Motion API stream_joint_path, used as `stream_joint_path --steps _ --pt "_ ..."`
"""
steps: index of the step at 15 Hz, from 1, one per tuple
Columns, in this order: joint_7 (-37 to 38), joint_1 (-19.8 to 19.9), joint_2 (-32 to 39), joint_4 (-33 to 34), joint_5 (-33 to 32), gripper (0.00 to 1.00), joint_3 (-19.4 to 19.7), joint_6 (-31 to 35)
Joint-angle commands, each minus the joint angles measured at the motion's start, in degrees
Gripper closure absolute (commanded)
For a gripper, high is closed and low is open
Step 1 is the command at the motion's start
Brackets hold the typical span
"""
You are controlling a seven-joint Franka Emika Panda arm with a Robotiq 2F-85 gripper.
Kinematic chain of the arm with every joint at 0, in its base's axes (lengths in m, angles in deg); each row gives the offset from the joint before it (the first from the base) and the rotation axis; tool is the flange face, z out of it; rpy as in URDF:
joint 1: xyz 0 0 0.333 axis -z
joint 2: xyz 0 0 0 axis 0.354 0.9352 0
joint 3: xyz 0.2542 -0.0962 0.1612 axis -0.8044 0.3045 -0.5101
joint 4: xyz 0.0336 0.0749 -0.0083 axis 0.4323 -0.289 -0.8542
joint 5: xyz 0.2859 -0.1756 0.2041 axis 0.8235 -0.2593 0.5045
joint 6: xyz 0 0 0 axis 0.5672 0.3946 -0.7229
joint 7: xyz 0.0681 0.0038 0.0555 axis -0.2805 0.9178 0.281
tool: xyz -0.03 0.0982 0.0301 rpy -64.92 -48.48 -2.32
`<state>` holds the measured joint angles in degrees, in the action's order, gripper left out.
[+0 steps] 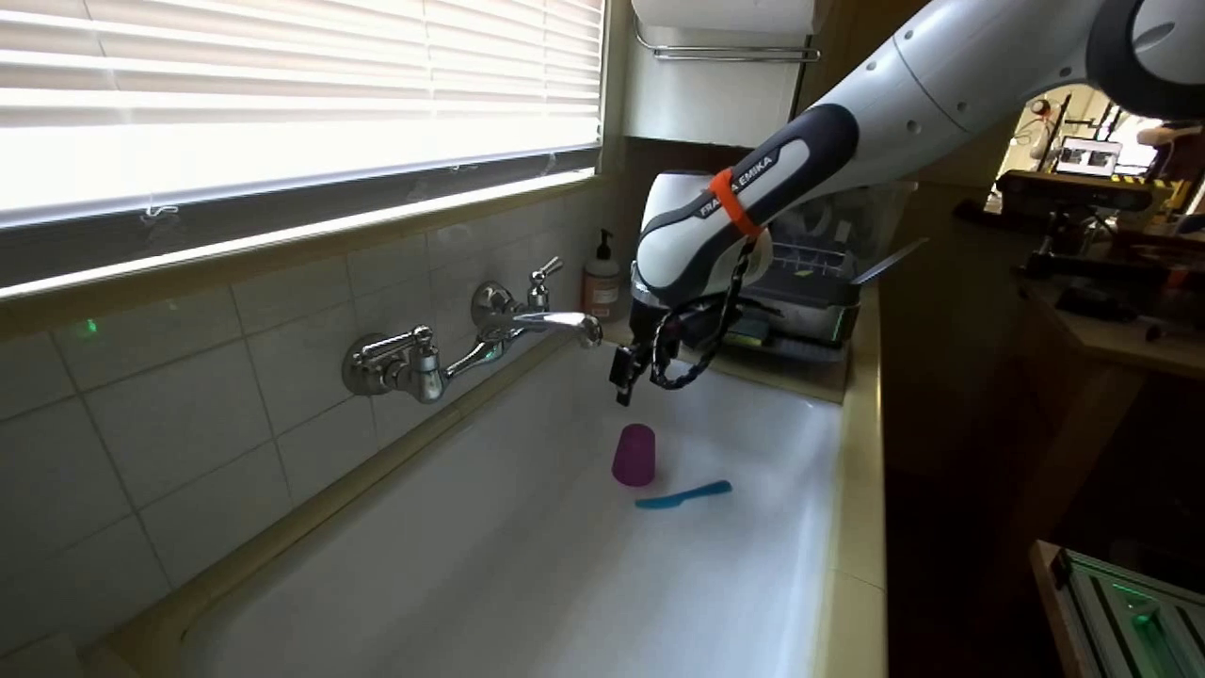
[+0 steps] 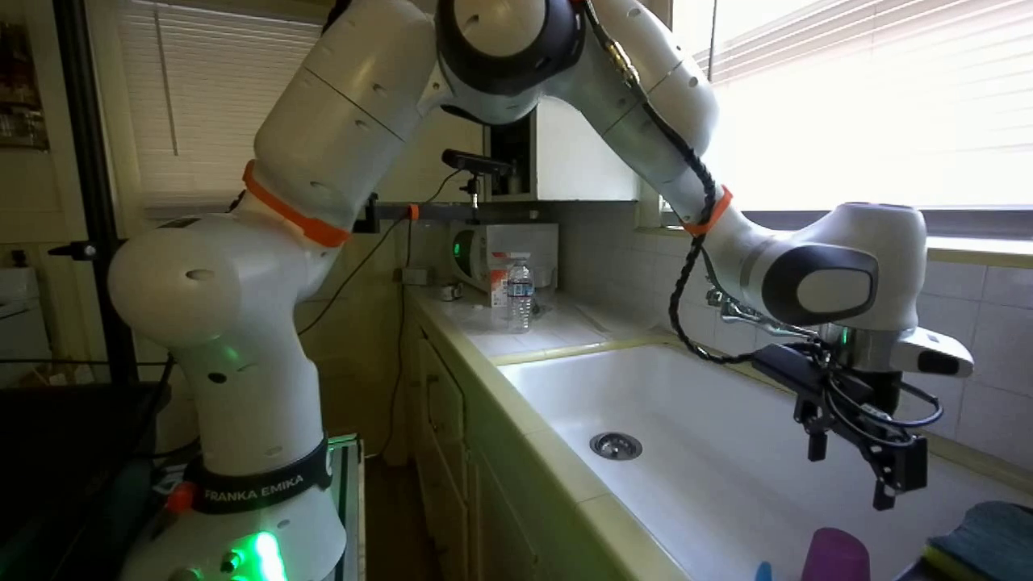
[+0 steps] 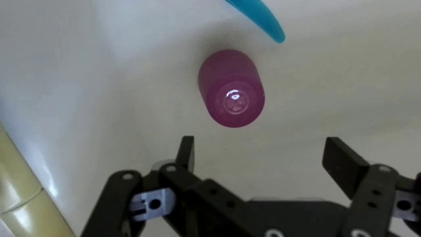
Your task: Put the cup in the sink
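Note:
The purple-magenta cup (image 1: 634, 456) stands upside down on the floor of the white sink (image 1: 508, 574). It also shows at the bottom edge of an exterior view (image 2: 836, 557), partly cut off. In the wrist view, the cup (image 3: 234, 95) turns its closed base up towards the camera. My gripper (image 3: 260, 140) is open, with nothing between its fingers. In that view the cup is beyond the fingertips, nearer the left one, and apart from both. In an exterior view, my gripper (image 1: 623, 386) hangs above the cup, pointing down.
A thin blue knife (image 1: 684, 495) lies beside the cup. A chrome faucet (image 1: 565, 323) juts from the tiled wall close to the gripper. A dish rack (image 1: 810, 315) and soap bottle (image 1: 602, 278) stand behind that end. A sponge (image 2: 980, 542) and a drain (image 2: 616, 445) show too.

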<state>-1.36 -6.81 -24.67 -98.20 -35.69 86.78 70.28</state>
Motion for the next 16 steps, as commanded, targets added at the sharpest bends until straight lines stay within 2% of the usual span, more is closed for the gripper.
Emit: stream_joint_path --steps 1,10,16 --pt "1.2 -0.7 -8.1 -7.1 -0.6 0.0 0.4 -2.6" --pt "1.4 -2.3 -21.2 -17.6 -1.7 0.0 1.4 -4.3" --pt "3.5 -2.9 -27.1 -22.4 -4.3 0.0 2.9 -4.2"
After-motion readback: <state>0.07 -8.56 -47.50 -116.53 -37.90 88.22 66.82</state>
